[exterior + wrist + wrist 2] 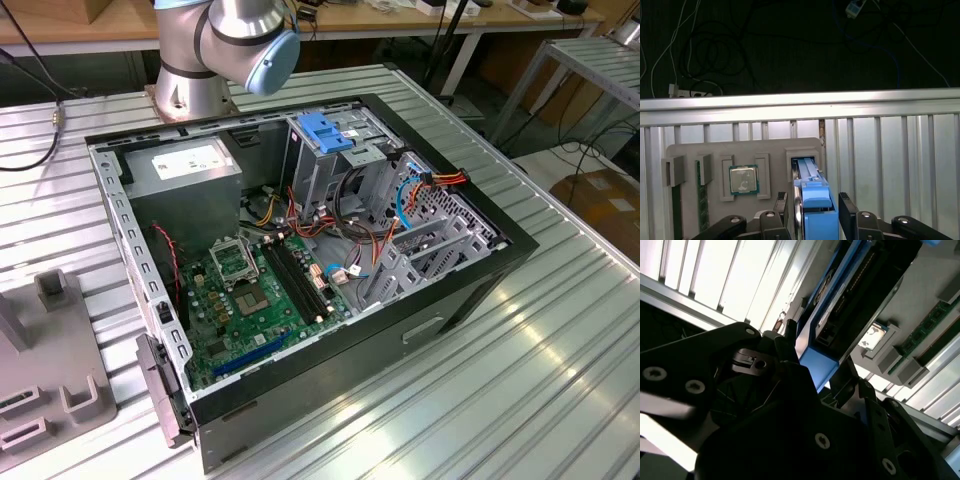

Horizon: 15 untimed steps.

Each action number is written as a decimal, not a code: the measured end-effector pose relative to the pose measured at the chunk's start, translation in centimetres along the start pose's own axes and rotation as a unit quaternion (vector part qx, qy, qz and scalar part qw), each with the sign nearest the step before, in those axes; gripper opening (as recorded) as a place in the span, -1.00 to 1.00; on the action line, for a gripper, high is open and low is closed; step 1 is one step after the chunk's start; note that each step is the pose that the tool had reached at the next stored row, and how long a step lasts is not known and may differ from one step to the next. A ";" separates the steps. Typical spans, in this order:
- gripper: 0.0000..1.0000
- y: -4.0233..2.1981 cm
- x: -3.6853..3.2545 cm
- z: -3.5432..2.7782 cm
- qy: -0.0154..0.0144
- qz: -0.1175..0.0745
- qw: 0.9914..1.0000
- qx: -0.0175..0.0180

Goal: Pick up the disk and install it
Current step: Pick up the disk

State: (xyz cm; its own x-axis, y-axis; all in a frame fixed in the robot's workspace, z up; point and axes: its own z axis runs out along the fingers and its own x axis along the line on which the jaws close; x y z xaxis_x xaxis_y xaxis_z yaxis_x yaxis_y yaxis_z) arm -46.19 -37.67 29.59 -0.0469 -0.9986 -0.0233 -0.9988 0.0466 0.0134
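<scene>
The disk [812,210] stands on edge with its blue rail end toward the camera in the first wrist view. Its far end reaches into a slot of the grey holder tray [690,150]. My gripper [814,207] is part open around the disk, with a black finger [781,204] beside each flat side. In the second wrist view the disk [840,295] and its blue rail run away from the dark gripper body over the tray. The open computer case [300,250] lies on the slatted table in the exterior view, with the blue-handled drive cage [325,130] at its back.
The tray also holds a processor chip [744,180] and a memory stick [702,200]. Part of the tray [60,370] lies at the exterior view's left. A grey power supply [185,175], cables and the green mainboard [250,290] crowd the case. The arm's base [230,40] stands behind it.
</scene>
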 end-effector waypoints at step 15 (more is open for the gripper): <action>0.05 -0.05 -0.09 0.23 0.000 0.000 1.000 0.000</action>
State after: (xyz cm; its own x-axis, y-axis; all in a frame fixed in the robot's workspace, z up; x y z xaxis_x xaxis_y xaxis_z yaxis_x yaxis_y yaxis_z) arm -46.14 -37.57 29.35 -0.0468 -0.9986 -0.0233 -0.9988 0.0465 0.0134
